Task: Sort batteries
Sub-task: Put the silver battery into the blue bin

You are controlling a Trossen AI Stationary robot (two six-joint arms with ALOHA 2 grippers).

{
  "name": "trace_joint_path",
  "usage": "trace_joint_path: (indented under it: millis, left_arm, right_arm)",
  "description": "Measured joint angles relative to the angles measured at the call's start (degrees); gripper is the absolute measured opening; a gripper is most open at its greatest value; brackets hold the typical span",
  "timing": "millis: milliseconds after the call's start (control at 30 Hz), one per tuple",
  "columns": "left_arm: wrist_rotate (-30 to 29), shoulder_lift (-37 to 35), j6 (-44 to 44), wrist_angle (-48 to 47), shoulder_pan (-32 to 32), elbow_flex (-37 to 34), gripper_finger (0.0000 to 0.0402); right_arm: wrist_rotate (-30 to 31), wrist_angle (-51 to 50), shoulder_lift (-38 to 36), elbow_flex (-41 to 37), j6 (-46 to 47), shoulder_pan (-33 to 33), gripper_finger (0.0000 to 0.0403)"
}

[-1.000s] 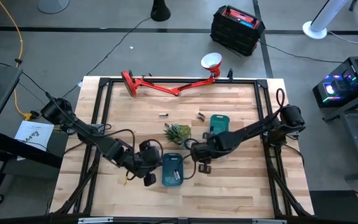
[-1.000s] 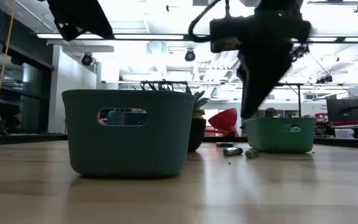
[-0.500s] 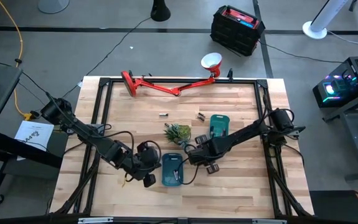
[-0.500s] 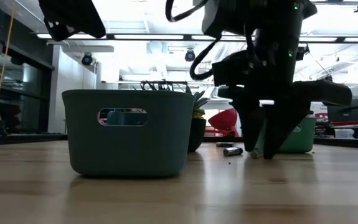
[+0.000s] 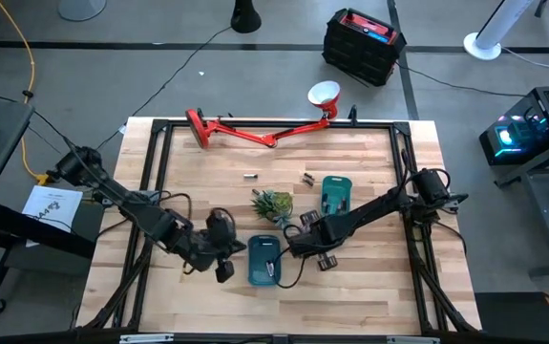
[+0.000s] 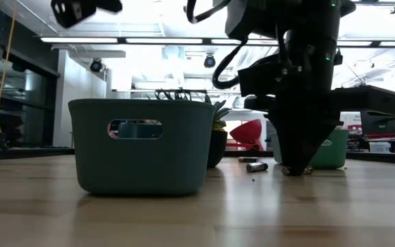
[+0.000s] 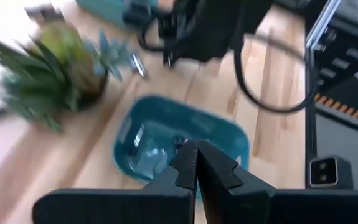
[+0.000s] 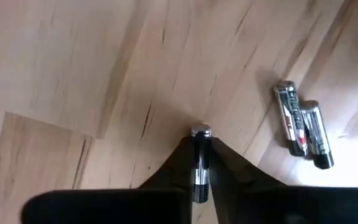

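My right gripper (image 8: 200, 163) is shut on a small silvery and dark battery (image 8: 200, 149), with its fingertips down at the wooden table (image 6: 297, 167). Two more batteries (image 8: 302, 127) lie side by side on the wood close by, and one shows in the low view (image 6: 255, 167). My left gripper (image 7: 195, 163) is shut and empty. It hangs high, just left of the near teal tray (image 5: 264, 260), which holds several batteries (image 7: 142, 144). A second, greener tray (image 5: 336, 194) stands farther back. My right gripper pinches the battery's two long sides between its two fingers. The battery's silvery capped end (image 8: 200, 132) sticks out past the fingertips. The fingers come from above, pointing down, tips at table level (image 6: 295, 169). I cannot tell whether the battery is lifted clear of the wood.
A green spiky plant (image 5: 272, 204) in a dark pot stands between the trays. Loose batteries lie farther back (image 5: 250, 176) (image 5: 307, 178). A red desk lamp (image 5: 255, 129) lies along the far edge. A black frame runs round the table.
My right gripper has come down to the table beside the near teal tray. Its fingers stood spread around a battery and have shut on it. My left gripper has risen a little.
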Motion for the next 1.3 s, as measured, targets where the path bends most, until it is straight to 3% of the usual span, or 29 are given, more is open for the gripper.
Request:
trace_joint_path:
  millis: [200, 367, 533, 633, 767, 900, 1000, 1200, 1300]
  left_arm:
    - [-6.3, -8.8, 6.6, 0.0, 0.0, 0.0, 0.0000]
    - [-11.6, -14.1, 11.8, -0.6, 0.2, 0.0, 0.0000]
    - [-11.7, -15.1, 12.1, -2.9, 0.5, 0.0, 0.0000]
    - [-10.2, -14.6, 11.0, -3.8, 0.4, 0.0, 0.0000]
    - [-8.9, -14.0, 11.0, -4.0, 0.4, 0.0, 0.0000]
    - [-8.5, -14.1, 11.6, -4.1, 0.4, 0.0, 0.0000]
    - [-8.5, -14.3, 12.4, -4.6, 0.4, 0.0, 0.0000]
    - [-8.5, -14.3, 12.5, -5.6, 0.4, 0.0, 0.0000]
    - [-8.6, -14.2, 12.5, -6.0, 0.4, 0.0, 0.0000]
  right_arm:
    - [1.0, -2.8, -5.0, 2.5, 8.6, 1.1, 0.0007]
    - [-7.4, 9.6, -8.5, 4.4, 14.6, 0.9, 0.0011]
    - [-9.4, 28.0, -7.4, 4.7, 21.6, 1.0, 0.0014]
    - [-9.4, 30.8, -4.9, 4.4, 25.9, 0.9, 0.0035]
    - [-8.5, 32.8, -3.2, 4.5, 30.3, 0.3, 0.0096]
    - [-6.7, 31.5, -3.4, 4.7, 31.8, -0.7, 0.0157]
    - [-7.6, 25.1, -5.5, 6.8, 30.5, -1.6, 0.0185]
    - [-2.3, 2.6, -7.8, 6.3, 22.3, -1.7, 0.0196]
    - [-1.8, 0.1, -7.8, 4.3, 16.9, -2.6, 0.0196]
